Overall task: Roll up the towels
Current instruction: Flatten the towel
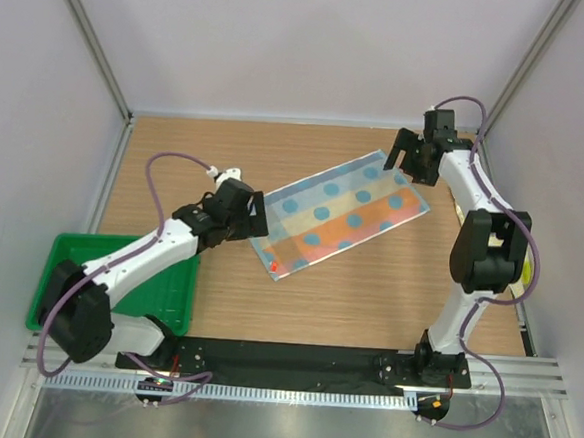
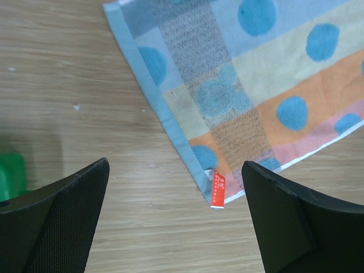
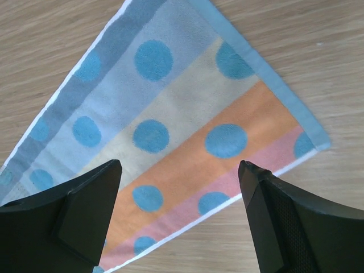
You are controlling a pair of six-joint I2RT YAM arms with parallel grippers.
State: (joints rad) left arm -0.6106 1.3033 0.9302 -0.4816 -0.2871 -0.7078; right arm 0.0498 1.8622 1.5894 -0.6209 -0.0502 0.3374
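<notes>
- Blue dotted towel (image 1: 342, 218) lies spread flat, diagonal on the table (image 1: 227, 144).
- Left gripper (image 2: 175, 165) over its near corner with the red tag (image 2: 218, 190); jaws wide, gripping nothing.
- Right gripper (image 3: 179, 165) over far end; I see jaws wide, empty.

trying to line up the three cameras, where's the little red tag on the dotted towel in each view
top external: the red tag is left of centre, at the near-left corner of the towel.
left wrist: lower middle, at the towel's bottom corner.
right wrist: not in it; only the towel's other end shows.
shared landmark: the towel's orange band.
</notes>
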